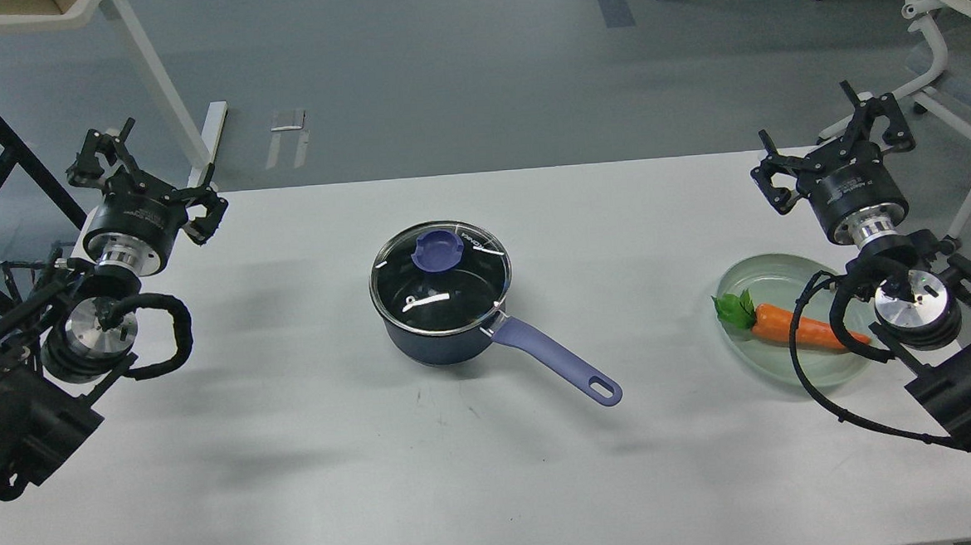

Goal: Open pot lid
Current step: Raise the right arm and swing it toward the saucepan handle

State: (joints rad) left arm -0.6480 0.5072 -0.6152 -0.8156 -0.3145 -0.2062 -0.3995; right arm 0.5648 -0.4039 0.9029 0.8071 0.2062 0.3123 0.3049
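Now we hold both our arms at the two sides of the white table (297,482), and neither touches anything. Our left gripper (148,170) is at the far left corner of the table, over its back edge, and its fingers stand spread apart with nothing between them. Our right gripper (836,142) is at the far right corner, also near the back edge, and its fingers are spread apart too, holding nothing.

Between the two arms the middle of the table is free. The pot (439,337) stands there alone, well apart from both grippers, with bare white surface on all its sides. Its long lavender-blue handle (561,361) points toward the near right, and the end with the hole sticks out above the table. The near edge of the table is well apart from the pot.

The lid (440,276) sits closed on the pot, level with the steel rim. Its blue-purple knob (437,250) is on top, a little toward the far side as we see it. Through the glass we see only the dark inside; we cannot tell if something is in the pot.

At the right, a pale green oval plate (764,270) lies near our right arm, which partly covers it. On the plate lies a toy carrot (787,327) with green leaves, its leaves pointing left.
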